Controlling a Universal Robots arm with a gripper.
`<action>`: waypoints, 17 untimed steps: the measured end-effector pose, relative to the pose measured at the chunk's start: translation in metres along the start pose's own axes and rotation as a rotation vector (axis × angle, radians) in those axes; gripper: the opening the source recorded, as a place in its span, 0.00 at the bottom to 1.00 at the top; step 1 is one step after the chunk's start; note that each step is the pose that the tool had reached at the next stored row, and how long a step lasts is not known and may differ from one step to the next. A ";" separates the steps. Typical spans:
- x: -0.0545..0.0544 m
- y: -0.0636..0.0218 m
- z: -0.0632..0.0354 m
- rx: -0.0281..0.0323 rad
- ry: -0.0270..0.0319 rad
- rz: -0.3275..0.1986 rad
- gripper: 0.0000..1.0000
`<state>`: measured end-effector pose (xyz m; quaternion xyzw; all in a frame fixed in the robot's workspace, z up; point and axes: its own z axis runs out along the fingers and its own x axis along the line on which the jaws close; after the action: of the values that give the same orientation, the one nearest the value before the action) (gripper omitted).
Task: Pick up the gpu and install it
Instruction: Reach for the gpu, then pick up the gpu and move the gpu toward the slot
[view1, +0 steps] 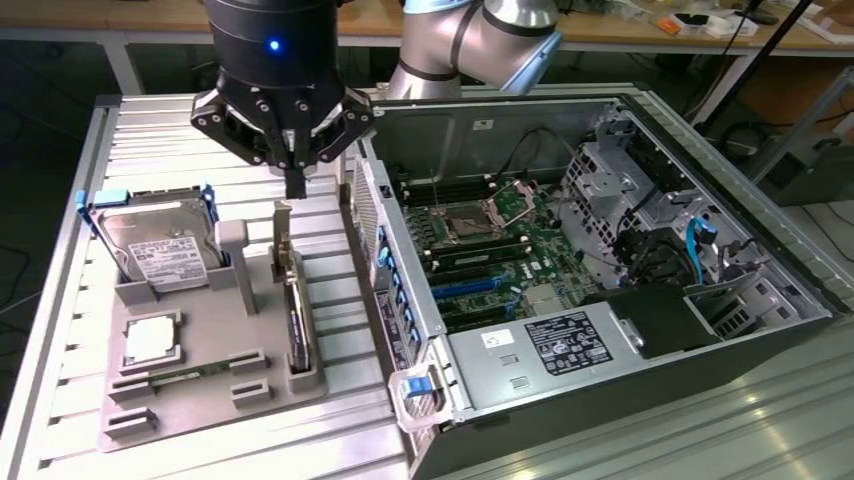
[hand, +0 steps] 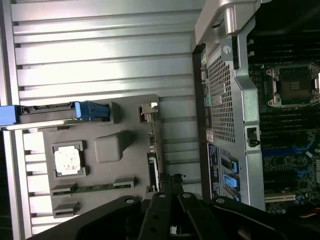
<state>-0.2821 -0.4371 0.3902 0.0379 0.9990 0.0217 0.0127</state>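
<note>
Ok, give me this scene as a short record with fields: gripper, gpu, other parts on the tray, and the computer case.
gripper: gripper shut, holding nothing, poised just above one end of the gpu
gpu: gpu standing on edge in the grey tray, not yet picked up
other parts: hard drive leaning in its slot; processor lying flat
computer case: computer case open, motherboard exposed, to the exterior view's right of the tray

The tray (view1: 214, 345) is grey, the gpu (view1: 299, 322) dark, the motherboard (view1: 523, 255) green, the hard drive (view1: 163, 258) silver.
</note>
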 end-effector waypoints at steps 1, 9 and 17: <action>0.000 0.0000 0.0000 0.0000 0.0000 0.000 0.11; 0.000 0.0000 0.0000 0.0000 0.0000 0.000 0.11; 0.000 0.0000 0.0000 0.0000 0.0000 0.000 0.24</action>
<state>-0.2821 -0.4371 0.3902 0.0378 0.9990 0.0217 0.0127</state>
